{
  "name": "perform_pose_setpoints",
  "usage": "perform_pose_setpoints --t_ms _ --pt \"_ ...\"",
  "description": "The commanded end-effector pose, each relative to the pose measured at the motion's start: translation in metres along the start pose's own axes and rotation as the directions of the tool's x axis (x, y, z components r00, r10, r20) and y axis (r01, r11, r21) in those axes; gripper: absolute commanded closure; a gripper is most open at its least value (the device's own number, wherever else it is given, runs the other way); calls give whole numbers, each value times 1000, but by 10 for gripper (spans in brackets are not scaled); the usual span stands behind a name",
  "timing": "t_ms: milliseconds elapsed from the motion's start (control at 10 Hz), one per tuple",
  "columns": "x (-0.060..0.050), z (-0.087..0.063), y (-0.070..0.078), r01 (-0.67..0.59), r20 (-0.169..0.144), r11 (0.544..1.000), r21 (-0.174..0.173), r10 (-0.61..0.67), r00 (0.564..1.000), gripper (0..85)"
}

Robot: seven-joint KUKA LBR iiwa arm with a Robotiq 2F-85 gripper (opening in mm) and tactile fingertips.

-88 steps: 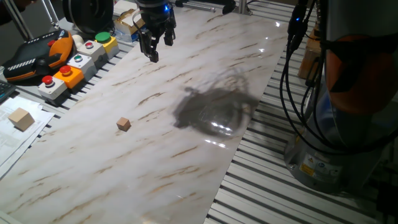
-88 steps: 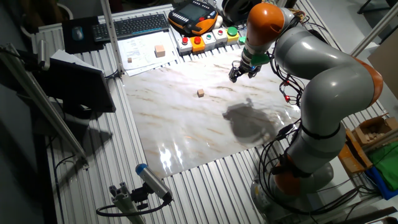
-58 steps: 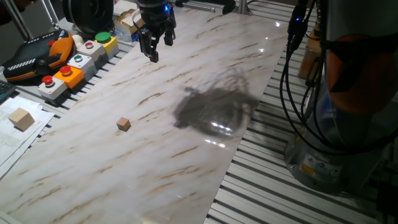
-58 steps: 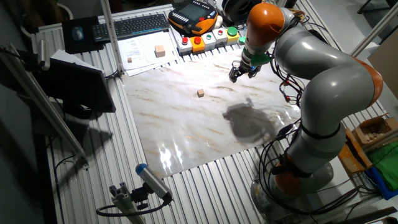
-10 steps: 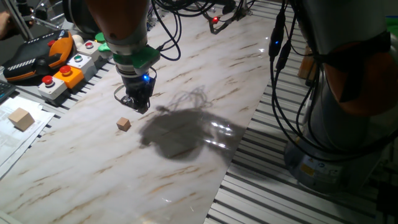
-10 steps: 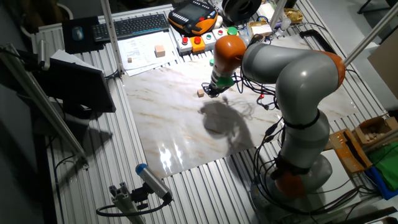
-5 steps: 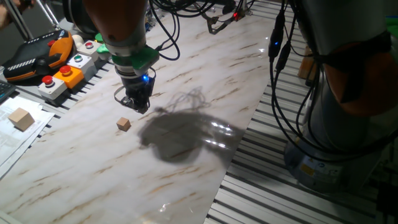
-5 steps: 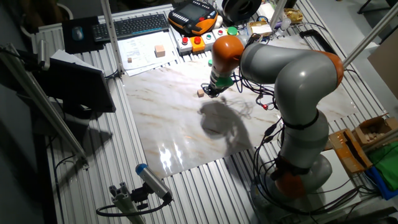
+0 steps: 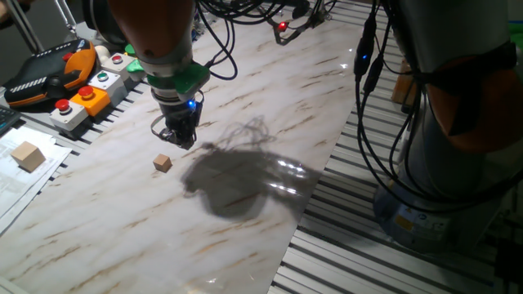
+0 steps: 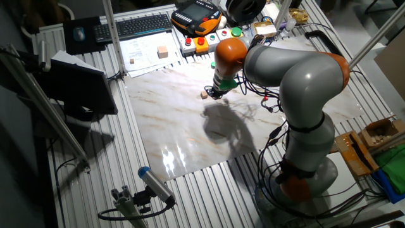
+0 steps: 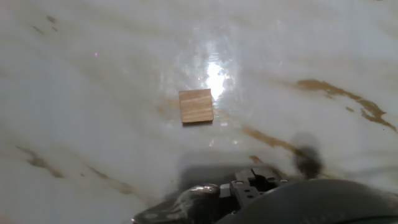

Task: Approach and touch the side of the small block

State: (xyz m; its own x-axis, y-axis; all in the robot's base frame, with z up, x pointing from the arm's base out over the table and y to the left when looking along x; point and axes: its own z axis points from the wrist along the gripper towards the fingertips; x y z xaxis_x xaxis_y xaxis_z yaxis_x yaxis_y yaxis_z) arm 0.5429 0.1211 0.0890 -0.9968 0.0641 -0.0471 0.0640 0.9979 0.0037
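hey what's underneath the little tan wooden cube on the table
The tiny tan-brown wooden cube sits directly on the glossy marble-patterned tabletop. The patch beneath it is covered by the cube itself.

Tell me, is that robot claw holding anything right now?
Nothing is held. The gripper hovers beside the small block, which sits alone on the marble table.

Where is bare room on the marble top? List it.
Bare: the near stretch of the marble top, below the small block and beside the arm's shadow. Crowded: the gripper just beyond the block, and the button boxes along the far-left edge.
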Motion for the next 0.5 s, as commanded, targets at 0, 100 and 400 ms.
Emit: perform_pose_setpoints --t_ms 0,100,400 --pt "1 2 5 0 1 1000 0 0 1000 843" --pt "2 3 9 3 4 1000 0 -3 1000 843" --pt "-5 10 11 34 -4 999 -9 -34 999 843"
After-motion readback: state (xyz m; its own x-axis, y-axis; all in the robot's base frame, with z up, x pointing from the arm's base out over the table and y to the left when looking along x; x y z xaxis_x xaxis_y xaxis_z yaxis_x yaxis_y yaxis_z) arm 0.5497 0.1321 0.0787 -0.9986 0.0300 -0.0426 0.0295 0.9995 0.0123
